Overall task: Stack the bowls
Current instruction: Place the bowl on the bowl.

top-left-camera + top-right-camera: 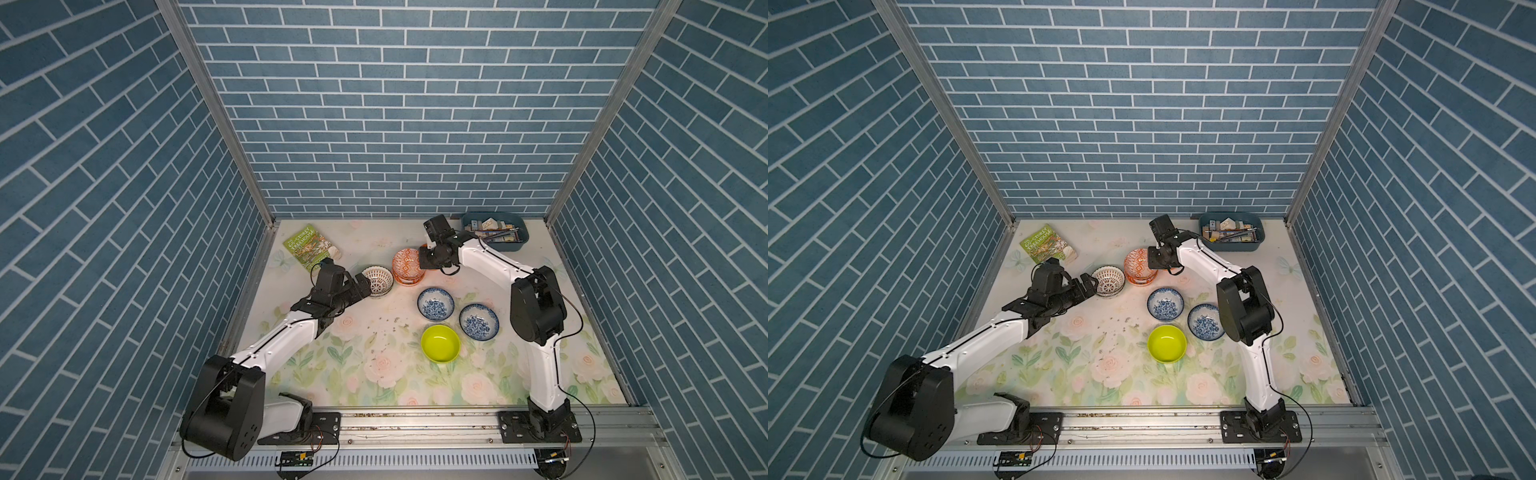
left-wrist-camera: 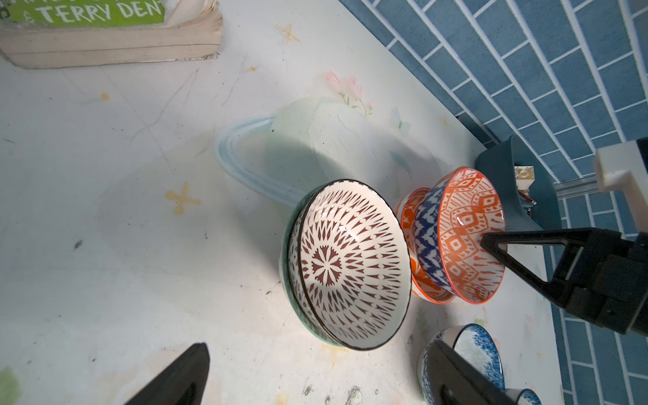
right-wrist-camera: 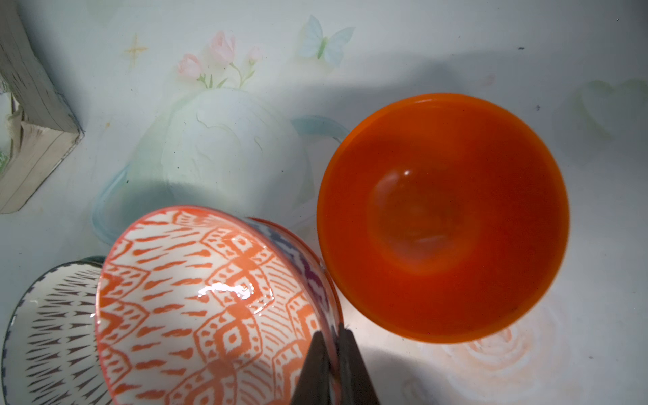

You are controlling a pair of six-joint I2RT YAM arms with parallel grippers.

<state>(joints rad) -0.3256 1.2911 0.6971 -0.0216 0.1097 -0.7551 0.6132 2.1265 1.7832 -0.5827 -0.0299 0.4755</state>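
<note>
My right gripper [image 3: 333, 342] is shut on the rim of an orange-and-white patterned bowl [image 3: 196, 301], [image 1: 406, 262], which is tilted over a second orange-and-white bowl [image 2: 419, 284]. A plain orange bowl [image 3: 441, 217] stands right beside them on the table. The black-and-white lattice bowl [image 1: 377, 280], [image 2: 347, 263] sits nested in a grey-green bowl [image 2: 292, 298]. My left gripper [image 1: 365, 287], [image 2: 317, 352] is open just short of it, empty. In both top views, two blue floral bowls [image 1: 435, 304], [image 1: 478, 321] and the lime green bowl [image 1: 441, 343] stand apart further forward.
A green-covered book [image 1: 309, 248] lies at the back left. A blue-grey tray [image 1: 521, 243] of small items stands at the back right corner, just behind my right arm. Brick-pattern walls close the back and both sides. Small crumbs [image 1: 390, 322] dot the floral mat.
</note>
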